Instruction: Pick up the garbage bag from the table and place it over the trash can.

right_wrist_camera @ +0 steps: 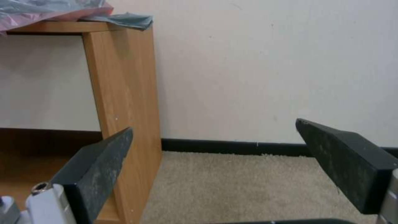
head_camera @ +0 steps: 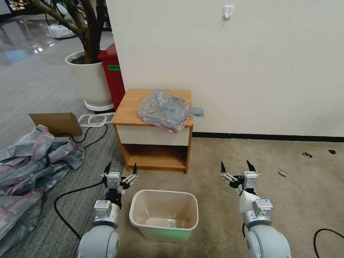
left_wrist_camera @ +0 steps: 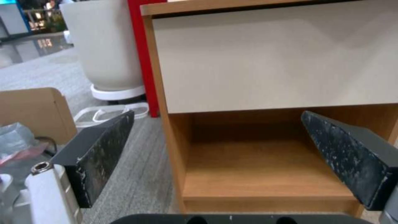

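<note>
The garbage bag [head_camera: 165,111] lies crumpled on top of the table [head_camera: 132,104], grey and translucent with a pink-red edge hanging over the front right corner; its edge also shows in the right wrist view [right_wrist_camera: 54,11]. The cream-white trash can [head_camera: 164,214] stands on the carpet in front of the table, between my arms. My left gripper [head_camera: 121,167] hovers low to the left of the can, open, facing the table's open lower shelf [left_wrist_camera: 257,168]. To the right of the can, my right gripper [head_camera: 236,166] is open too, facing the table's right side [right_wrist_camera: 124,93] and the wall.
A heap of several grey-pink bags [head_camera: 28,168] lies on the floor at left, with a cardboard piece [head_camera: 57,122] and a black cable [head_camera: 71,200] beside it. A red bin [head_camera: 114,75] and a large white plant pot [head_camera: 89,80] stand behind the table. Open carpet lies to the right.
</note>
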Motion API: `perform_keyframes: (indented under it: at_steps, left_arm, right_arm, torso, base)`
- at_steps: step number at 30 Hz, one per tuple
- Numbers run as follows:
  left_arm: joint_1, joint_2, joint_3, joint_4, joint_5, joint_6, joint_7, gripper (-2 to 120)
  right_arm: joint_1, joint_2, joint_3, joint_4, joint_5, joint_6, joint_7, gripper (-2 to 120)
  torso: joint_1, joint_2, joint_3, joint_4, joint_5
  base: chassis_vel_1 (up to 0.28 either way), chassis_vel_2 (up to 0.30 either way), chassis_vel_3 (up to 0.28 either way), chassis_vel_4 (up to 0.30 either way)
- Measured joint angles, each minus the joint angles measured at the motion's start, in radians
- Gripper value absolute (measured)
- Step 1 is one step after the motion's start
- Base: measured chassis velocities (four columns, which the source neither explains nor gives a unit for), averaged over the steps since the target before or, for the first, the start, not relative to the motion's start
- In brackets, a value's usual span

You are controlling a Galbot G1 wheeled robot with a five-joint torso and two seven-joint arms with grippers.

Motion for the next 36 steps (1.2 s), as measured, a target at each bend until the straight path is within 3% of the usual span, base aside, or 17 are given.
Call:
perform_keyframes:
  at_steps: [36]
  left_arm:
    - [0.006, 0.009, -0.002, -0.004, -0.006, -0.003, -0.004, 100]
  right_arm:
    - [-0.007, 0.001, -0.002, 0.009, 0.000, 0.007, 0.002, 100]
  torso:
    - [0.000, 0.000, 0.000, -0.0001, 0.0000]
  base:
    - [0.000, 0.000, 0.000, 0.000]
